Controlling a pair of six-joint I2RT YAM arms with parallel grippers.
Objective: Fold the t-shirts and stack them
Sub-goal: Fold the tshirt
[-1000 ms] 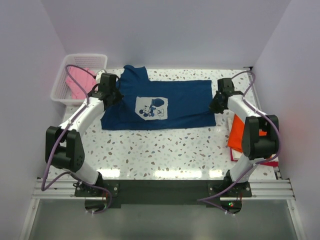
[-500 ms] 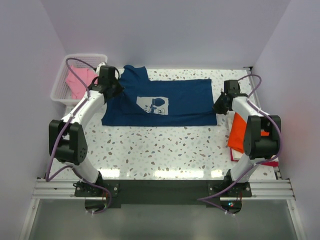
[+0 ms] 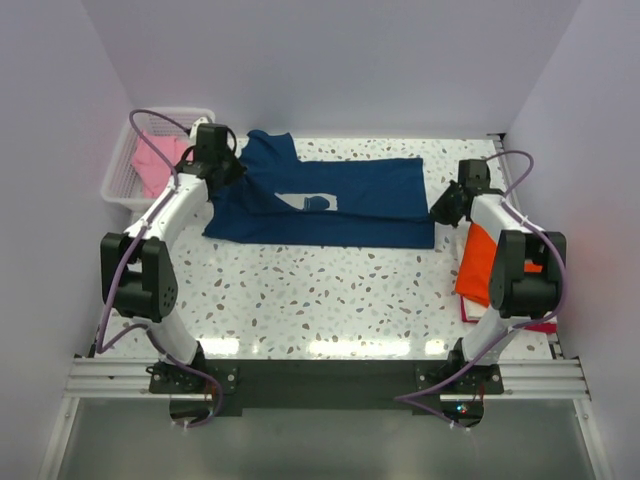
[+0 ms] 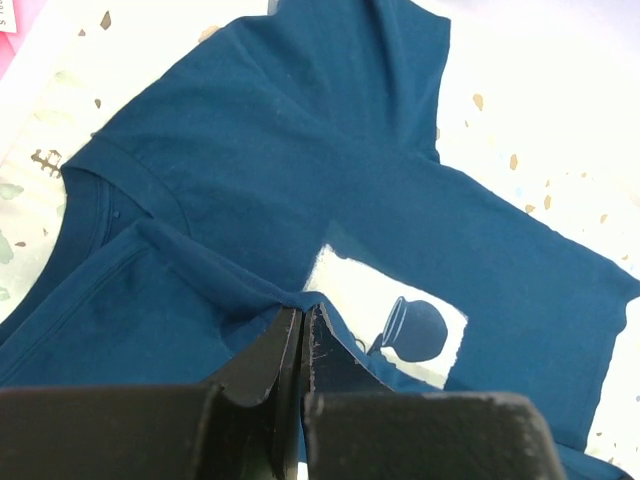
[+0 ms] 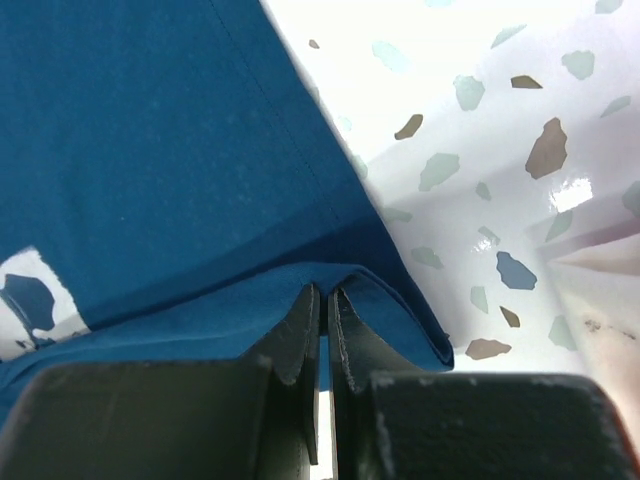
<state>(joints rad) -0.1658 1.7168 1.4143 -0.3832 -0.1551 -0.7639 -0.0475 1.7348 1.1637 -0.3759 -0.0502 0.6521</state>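
The navy t-shirt lies spread across the far half of the table, its near edge lifted and carried over itself, so only the top strip of the pale chest print shows. My left gripper is shut on a fold of navy cloth near the collar; in the left wrist view the jaws pinch it beside the print. My right gripper is shut on the shirt's hem end; in the right wrist view its tips clamp the doubled navy cloth. An orange t-shirt lies at the right edge. A pink t-shirt sits in the basket.
The white lattice basket stands at the far left corner, just left of my left arm. Speckled table top stretches between the navy shirt and the arm bases. Walls close in on the left, right and back.
My left gripper has moved toward the far side, carrying the navy shirt's near edge over it. The chest print, fully visible before, is now mostly covered.
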